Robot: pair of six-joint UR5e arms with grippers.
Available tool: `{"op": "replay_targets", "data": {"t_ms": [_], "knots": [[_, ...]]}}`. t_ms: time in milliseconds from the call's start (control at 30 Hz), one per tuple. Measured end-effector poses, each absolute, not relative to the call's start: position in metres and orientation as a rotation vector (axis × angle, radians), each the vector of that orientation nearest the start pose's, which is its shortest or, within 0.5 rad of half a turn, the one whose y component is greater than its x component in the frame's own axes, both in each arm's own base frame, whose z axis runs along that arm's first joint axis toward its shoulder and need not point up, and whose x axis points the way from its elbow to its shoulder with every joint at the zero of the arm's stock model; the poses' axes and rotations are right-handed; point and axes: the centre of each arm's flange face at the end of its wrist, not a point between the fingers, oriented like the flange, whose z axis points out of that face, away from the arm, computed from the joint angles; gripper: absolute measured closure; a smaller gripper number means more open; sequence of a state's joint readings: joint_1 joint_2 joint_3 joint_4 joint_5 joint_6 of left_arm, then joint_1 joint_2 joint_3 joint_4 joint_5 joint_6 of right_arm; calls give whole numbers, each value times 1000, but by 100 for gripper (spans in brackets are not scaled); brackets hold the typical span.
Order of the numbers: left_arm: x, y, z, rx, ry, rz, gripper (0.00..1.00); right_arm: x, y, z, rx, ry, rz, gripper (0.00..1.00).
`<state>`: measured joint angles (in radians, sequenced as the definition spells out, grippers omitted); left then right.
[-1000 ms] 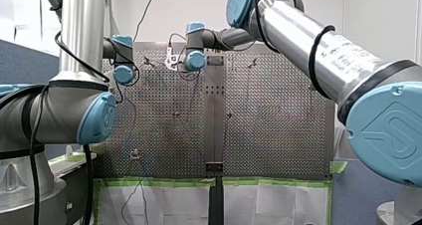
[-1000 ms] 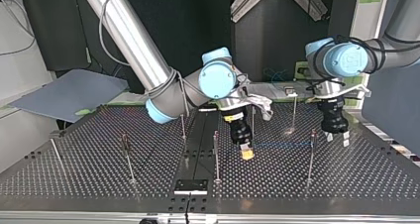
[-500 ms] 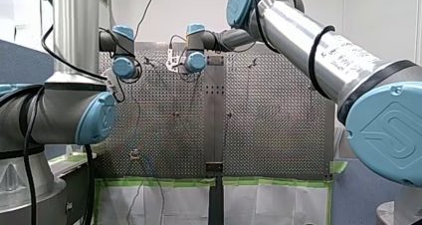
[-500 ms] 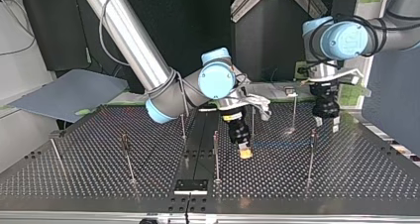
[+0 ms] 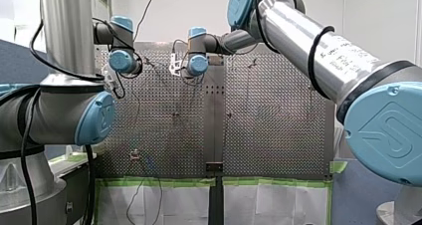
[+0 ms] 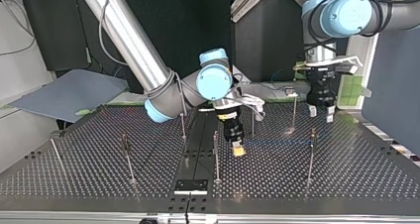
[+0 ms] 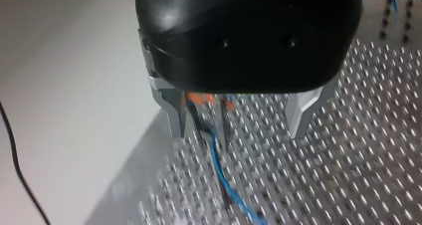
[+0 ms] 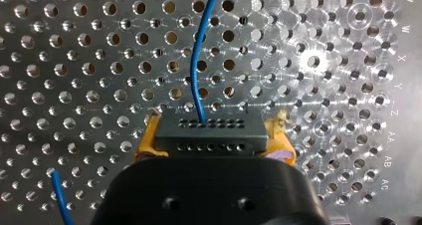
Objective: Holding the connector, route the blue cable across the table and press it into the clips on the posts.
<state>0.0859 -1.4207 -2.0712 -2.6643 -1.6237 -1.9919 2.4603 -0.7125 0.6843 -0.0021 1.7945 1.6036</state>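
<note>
In the right wrist view my right gripper (image 8: 211, 140) is shut with yellow pads on a black connector (image 8: 208, 125). The blue cable (image 8: 195, 60) leaves the connector and runs ahead over the perforated plate. In the top view this gripper (image 6: 238, 149) hangs low near the middle of the table, and the cable (image 6: 277, 143) stretches to a post (image 6: 310, 154) at the view's right. My left gripper (image 6: 320, 114) hovers above and behind that post, open and empty. Its wrist view shows the metal fingers (image 7: 171, 118) wide apart over an orange clip (image 7: 201, 99) with cable (image 7: 221, 175) below.
Several thin posts stand on the perforated table (image 6: 346, 184), among them one (image 6: 216, 154) beside my right gripper and one (image 6: 128, 157) at the top view's left. A dark centre strip (image 6: 190, 187) runs down the table. Green tape (image 5: 268, 181) edges the near side in the front view.
My left gripper has risen and drawn back from the post at the top view's right, still open. My right gripper has shifted slightly toward that view's left with the connector.
</note>
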Motion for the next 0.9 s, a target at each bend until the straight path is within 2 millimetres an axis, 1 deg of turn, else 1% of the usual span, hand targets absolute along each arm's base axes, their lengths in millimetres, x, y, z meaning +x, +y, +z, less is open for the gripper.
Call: {"op": "replay_targets", "data": {"t_ms": [100, 200, 367, 733, 900], "knots": [[421, -97, 367, -372, 1388, -237, 0, 702, -427, 355, 1645, -840, 1727, 100], [419, -103, 369, -344, 1397, -230, 0, 701, -429, 355, 1644, -839, 1726, 100], [419, -113, 371, -298, 1406, -220, 0, 699, -432, 355, 1643, -837, 1725, 100], [432, -137, 384, -207, 1392, -186, 0, 696, -436, 355, 1642, -838, 1723, 100], [446, -144, 389, -189, 1380, -142, 0, 697, -436, 355, 1644, -836, 1725, 100]]}}
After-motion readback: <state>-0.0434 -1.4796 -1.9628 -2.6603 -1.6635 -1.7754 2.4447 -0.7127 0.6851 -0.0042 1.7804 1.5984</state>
